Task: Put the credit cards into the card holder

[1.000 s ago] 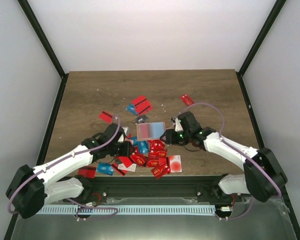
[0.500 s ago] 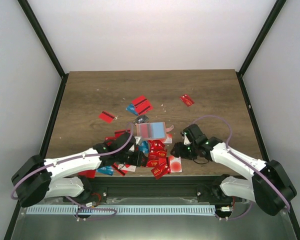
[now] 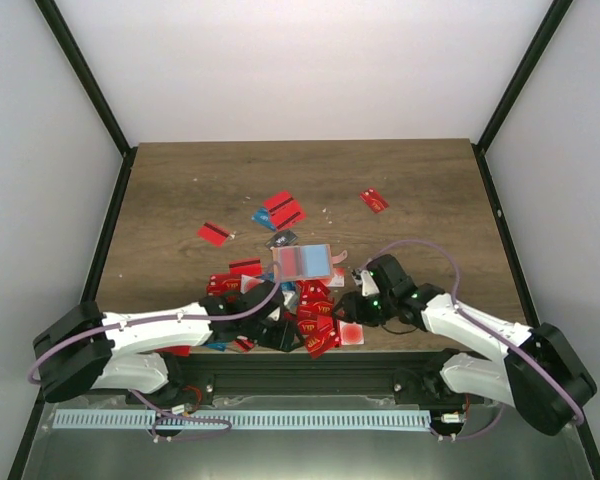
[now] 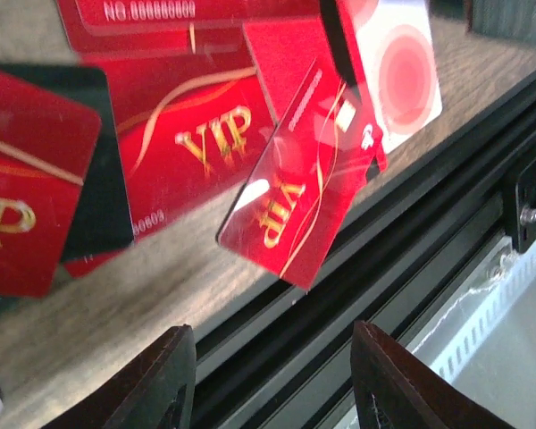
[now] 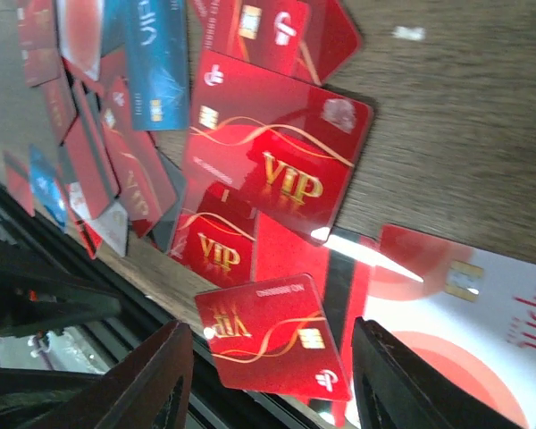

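As things lie now, I judge the task hardly begun: only a red card and a blue card sit inside the open card holder. The credit cards (image 3: 305, 315) lie mostly in one overlapping heap at the near edge of the table (image 3: 430, 190). A few lie apart toward the far side: a red pair (image 3: 283, 210), a single red card (image 3: 374, 200) on the right, another red card (image 3: 213, 233) on the left, and a dark grey card (image 3: 281, 239). The larger pale rectangle (image 3: 302, 262) at the back of the heap is the card holder, but its colour is not clear from above.

Your left gripper (image 4: 270, 340) has its fingers spread and holds nothing, and your right gripper (image 5: 270, 332) is the same. Both hang low at the front of the heap, near each other, and they face it from opposite sides.

Mind the edge. One red VIP card (image 4: 299, 201) sticks out over the table edge above the black rail (image 4: 411, 268), and a white card with a red circle (image 5: 464, 340) lies just beside it. A push outward could, I think, drop the red card into the rail. There is little room here, with the rail in front and the other arm beside. More open wood lies behind the heap, so I would draw the cards that way.
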Robot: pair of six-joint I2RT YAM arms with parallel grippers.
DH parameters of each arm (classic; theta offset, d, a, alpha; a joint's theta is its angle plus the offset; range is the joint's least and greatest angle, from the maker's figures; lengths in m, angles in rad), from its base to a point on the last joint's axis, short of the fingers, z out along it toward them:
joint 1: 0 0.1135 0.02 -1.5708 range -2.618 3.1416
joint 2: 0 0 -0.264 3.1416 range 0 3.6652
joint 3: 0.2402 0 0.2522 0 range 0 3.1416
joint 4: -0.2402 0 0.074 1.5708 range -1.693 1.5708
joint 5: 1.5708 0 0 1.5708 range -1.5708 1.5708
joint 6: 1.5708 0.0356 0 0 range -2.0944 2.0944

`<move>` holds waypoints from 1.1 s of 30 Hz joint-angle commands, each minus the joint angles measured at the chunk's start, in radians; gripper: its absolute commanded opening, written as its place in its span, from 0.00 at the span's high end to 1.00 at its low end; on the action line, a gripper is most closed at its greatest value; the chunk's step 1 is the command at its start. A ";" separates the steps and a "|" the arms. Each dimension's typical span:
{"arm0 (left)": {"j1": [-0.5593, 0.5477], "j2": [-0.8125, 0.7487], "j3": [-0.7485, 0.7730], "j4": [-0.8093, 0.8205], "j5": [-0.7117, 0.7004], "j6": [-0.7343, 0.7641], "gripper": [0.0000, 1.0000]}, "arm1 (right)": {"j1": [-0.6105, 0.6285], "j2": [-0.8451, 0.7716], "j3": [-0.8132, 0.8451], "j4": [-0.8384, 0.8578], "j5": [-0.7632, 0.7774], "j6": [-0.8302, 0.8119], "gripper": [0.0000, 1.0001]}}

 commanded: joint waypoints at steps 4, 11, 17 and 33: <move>-0.060 -0.021 -0.079 0.082 0.041 -0.099 0.47 | 0.030 0.056 -0.017 0.124 -0.095 -0.027 0.50; -0.081 -0.024 -0.183 0.270 0.031 -0.240 0.42 | 0.062 0.114 -0.025 0.164 -0.100 -0.040 0.51; -0.094 -0.001 -0.232 0.396 -0.002 -0.326 0.41 | 0.066 0.144 -0.043 0.165 -0.100 -0.059 0.51; -0.115 0.210 -0.257 0.639 -0.016 -0.421 0.41 | 0.086 0.171 -0.073 0.181 -0.121 -0.068 0.52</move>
